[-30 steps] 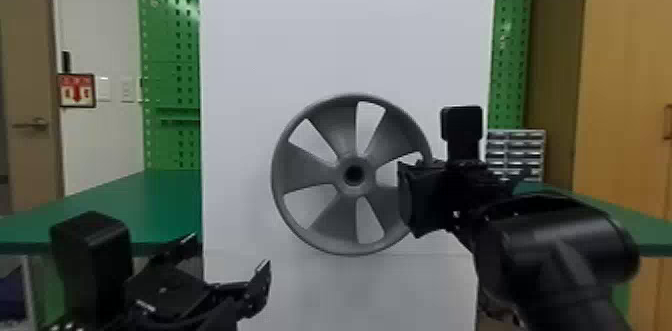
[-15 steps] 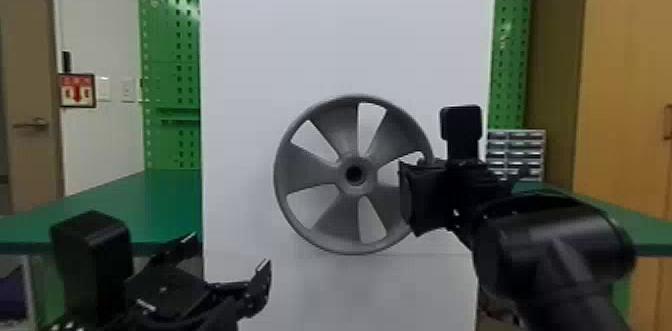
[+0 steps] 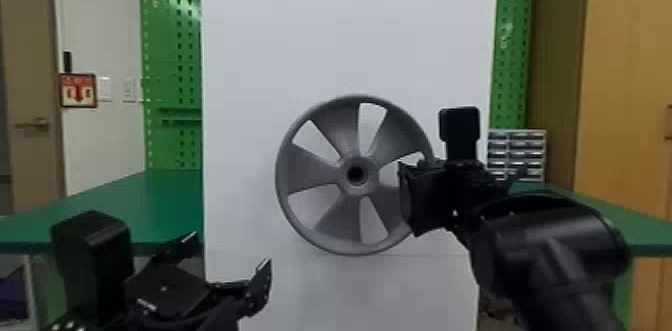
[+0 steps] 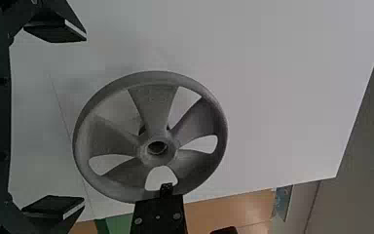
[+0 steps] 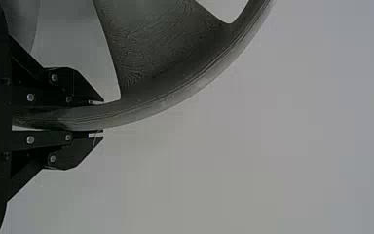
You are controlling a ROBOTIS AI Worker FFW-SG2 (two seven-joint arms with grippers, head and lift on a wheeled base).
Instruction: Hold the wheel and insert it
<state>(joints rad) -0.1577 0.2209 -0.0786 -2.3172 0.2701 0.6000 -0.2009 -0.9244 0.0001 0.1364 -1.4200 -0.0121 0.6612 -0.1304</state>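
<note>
Wheel [image 3: 312, 172], one: upright, mid-scene, before the white panel [image 3: 350, 30]. Right gripper [image 5: 100, 117], at its right: closed on the rim [image 5: 146, 109]. Left gripper [image 3: 227, 255], near left: spread wide, empty. Done: grasp and, seemingly, presentation to the panel. Outstanding: insertion, or proof of it. Hidden: whatever lies behind the hub [image 3: 356, 191]; fit and any gap cannot be told. Cut off: much of the wheel, right wrist view.

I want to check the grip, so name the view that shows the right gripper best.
The right wrist view: it shows the right gripper side-on, a finger along each side of the wheel rim. The head view shows it overlapping the rim's right part; the left wrist view shows it farther off, at the rim.
</note>
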